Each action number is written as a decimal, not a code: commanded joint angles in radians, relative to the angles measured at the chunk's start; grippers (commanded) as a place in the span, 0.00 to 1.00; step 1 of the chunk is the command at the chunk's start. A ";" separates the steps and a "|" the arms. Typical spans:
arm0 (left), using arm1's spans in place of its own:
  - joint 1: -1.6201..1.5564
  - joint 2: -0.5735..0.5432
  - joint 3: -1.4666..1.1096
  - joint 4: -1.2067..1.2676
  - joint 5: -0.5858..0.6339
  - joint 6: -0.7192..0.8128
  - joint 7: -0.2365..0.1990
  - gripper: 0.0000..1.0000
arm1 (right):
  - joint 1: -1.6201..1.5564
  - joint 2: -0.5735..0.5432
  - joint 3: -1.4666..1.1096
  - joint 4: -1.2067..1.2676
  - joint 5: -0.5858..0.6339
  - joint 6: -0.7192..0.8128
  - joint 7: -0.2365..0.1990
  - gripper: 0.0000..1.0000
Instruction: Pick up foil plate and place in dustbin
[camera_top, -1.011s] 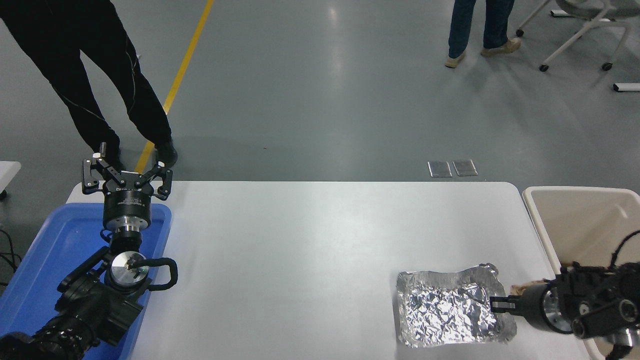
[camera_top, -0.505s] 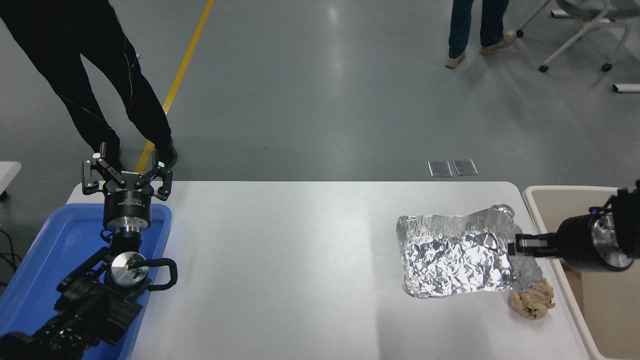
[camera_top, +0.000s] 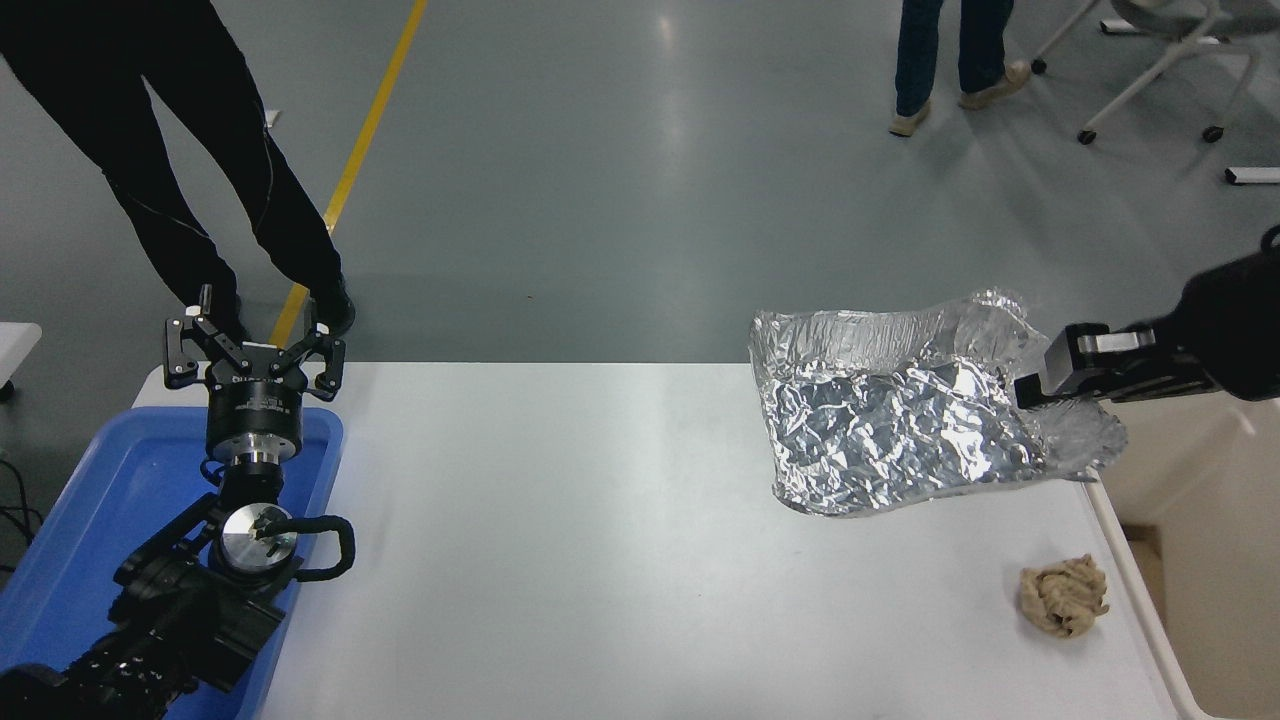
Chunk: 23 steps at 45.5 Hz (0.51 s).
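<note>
The crinkled silver foil plate (camera_top: 900, 420) hangs in the air over the table's right side, tilted, with my right gripper (camera_top: 1035, 390) shut on its right rim. The arm reaches in from the right edge. The beige dustbin (camera_top: 1200, 520) stands just off the table's right edge, partly behind the foil and the arm. My left gripper (camera_top: 254, 350) is parked at the lower left over the blue tray, its fingers spread open and holding nothing.
A small crumpled brown paper wad (camera_top: 1064, 597) lies near the table's right front corner. A blue tray (camera_top: 90, 510) sits at the left edge. A person's legs (camera_top: 190, 170) stand beyond the far left corner; another person and a chair are farther back.
My right gripper has lifted the foil plate off the table, up and toward the far right. The brown paper wad, hidden at first, now lies exposed. The left arm has not moved.
</note>
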 joint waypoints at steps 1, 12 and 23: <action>-0.001 0.000 0.000 0.000 0.000 0.000 0.000 0.99 | 0.080 0.000 -0.009 0.001 0.014 0.097 0.004 0.00; 0.000 0.000 0.000 0.000 0.000 0.000 0.000 0.99 | -0.045 -0.011 -0.041 -0.084 0.014 0.065 0.001 0.00; 0.000 0.000 0.000 0.000 0.000 0.000 0.000 0.99 | -0.342 -0.060 -0.014 -0.313 0.020 -0.064 -0.004 0.00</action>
